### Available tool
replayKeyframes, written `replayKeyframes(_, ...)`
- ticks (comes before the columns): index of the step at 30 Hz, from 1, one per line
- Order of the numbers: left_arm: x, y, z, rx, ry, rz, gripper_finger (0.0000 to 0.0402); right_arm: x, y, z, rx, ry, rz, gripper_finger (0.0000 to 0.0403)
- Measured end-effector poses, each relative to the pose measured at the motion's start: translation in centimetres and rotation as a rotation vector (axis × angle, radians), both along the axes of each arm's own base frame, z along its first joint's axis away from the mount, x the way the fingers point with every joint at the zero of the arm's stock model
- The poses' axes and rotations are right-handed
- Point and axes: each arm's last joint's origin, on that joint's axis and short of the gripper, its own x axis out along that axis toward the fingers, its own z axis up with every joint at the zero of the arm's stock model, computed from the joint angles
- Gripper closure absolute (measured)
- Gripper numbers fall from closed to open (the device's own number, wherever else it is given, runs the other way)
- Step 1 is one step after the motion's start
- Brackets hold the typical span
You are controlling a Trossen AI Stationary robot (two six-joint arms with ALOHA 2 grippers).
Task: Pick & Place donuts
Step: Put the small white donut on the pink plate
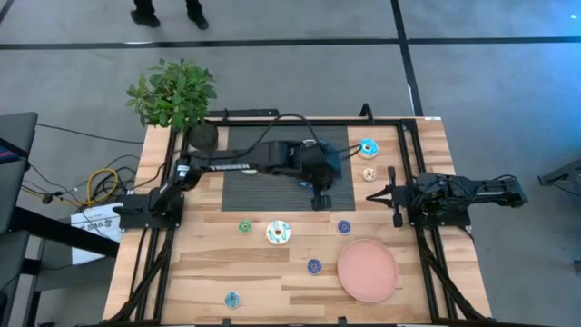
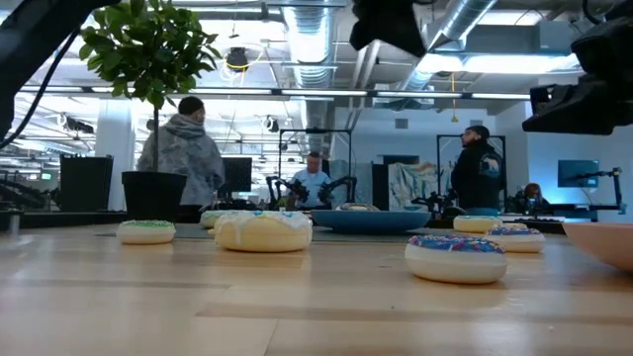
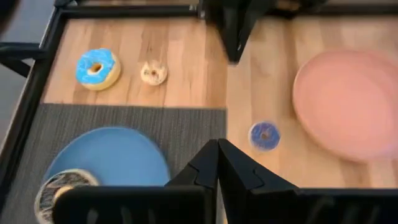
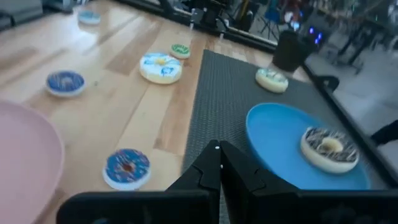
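Note:
My left gripper hangs shut and empty over the dark mat's near right corner, beside the blue plate. A dark-and-white iced donut lies flat on that plate. A big blue donut and a small tan one lie far right. A green donut, a white-blue one and two small blue ones lie mid-table. A turquoise one lies near the front. My right gripper waits shut at the right.
The pink plate lies near the front right. A potted plant stands at the far left corner. Another pale donut rests on the mat left of the blue plate. A black frame borders the table; people stand in the room behind.

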Motion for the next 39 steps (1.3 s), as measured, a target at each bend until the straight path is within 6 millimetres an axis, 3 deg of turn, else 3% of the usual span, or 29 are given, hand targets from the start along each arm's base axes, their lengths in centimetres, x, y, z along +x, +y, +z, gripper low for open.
replayKeyframes(8, -0.3, -0.6, -0.3, -0.023, 0.035, 0.025, 0.0401, 0.0, 0.0, 0.0, -0.009, 0.0, 0.004, 0.0403)
replayKeyframes(20, -1.9, 0.1, -1.1, 0.004, 0.223, -0.033, 0.0401, 0.0, 0.0, 0.1, 0.379, -0.007, -0.113, 0.0403)
replayKeyframes(27, -2.5, -0.1, -4.1, 0.0, 0.289, -0.026, 0.0401, 0.1, 0.0, 0.2, 0.492, -0.016, -0.146, 0.0403)
replayKeyframes(32, -4.9, -0.7, -6.4, -0.077, 0.2, 0.003, 0.0401, 0.2, 0.0, 0.4, 0.542, -0.04, -0.164, 0.0403)
replayKeyframes(39, -12.3, -2.3, -8.1, -0.136, -0.008, 0.047, 0.0401, 0.3, -0.2, 1.1, 0.538, -0.14, -0.235, 0.0403)
